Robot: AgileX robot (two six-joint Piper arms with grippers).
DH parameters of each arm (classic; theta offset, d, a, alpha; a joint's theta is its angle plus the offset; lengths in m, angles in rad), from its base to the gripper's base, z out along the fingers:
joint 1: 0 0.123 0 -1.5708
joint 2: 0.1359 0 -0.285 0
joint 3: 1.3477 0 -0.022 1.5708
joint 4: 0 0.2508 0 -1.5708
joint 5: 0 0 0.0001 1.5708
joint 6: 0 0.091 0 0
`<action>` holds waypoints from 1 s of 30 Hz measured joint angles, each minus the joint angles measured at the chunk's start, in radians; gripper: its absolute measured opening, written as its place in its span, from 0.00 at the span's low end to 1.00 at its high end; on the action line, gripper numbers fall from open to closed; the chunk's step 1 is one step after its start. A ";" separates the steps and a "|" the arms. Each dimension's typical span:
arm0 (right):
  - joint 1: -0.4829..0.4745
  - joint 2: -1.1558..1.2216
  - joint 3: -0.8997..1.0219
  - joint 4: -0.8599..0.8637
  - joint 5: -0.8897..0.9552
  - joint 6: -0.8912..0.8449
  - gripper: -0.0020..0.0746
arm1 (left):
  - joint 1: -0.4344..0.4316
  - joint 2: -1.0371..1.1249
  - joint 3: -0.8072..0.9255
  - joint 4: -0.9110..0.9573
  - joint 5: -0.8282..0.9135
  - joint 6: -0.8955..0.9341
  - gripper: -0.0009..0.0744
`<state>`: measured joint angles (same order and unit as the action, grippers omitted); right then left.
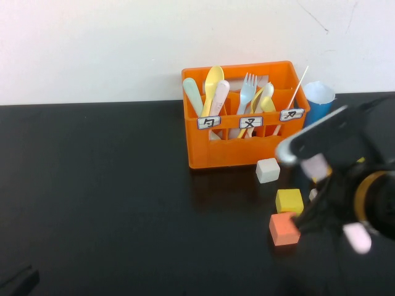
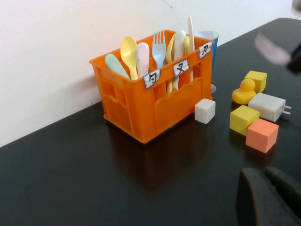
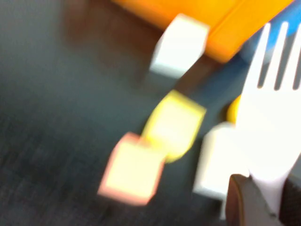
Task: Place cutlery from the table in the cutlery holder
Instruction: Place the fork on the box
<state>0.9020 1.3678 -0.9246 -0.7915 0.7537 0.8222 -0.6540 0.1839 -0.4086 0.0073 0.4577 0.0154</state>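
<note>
Your right gripper (image 3: 256, 197) pinches the pale pink fork (image 3: 275, 117) above the blocks, near the cutlery holder (image 1: 237, 145). Your left gripper (image 2: 270, 197) is held high above the table (image 1: 92, 185); its fingers I cannot tell.

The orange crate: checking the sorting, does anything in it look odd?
The orange plastic crate stands upright, cutlery sorted in compartments; nothing stands out. Right gripper grips a pale pink plastic fork near it; left gripper is parked high.
</note>
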 joint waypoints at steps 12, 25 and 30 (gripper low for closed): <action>-0.116 -0.035 0.013 -0.769 -0.181 0.736 0.18 | 0.000 0.000 0.000 0.000 0.000 -0.015 0.01; -0.183 0.136 -0.160 -0.893 -0.320 1.024 0.18 | 0.000 0.000 0.000 0.004 0.000 -0.015 0.01; -0.183 0.234 -0.287 -0.901 -0.389 0.920 0.18 | 0.000 0.000 0.000 0.008 0.000 -0.015 0.01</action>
<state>0.7195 1.6021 -1.2115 -1.6924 0.3644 1.7422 -0.6540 0.1839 -0.4086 0.0155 0.4576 0.0000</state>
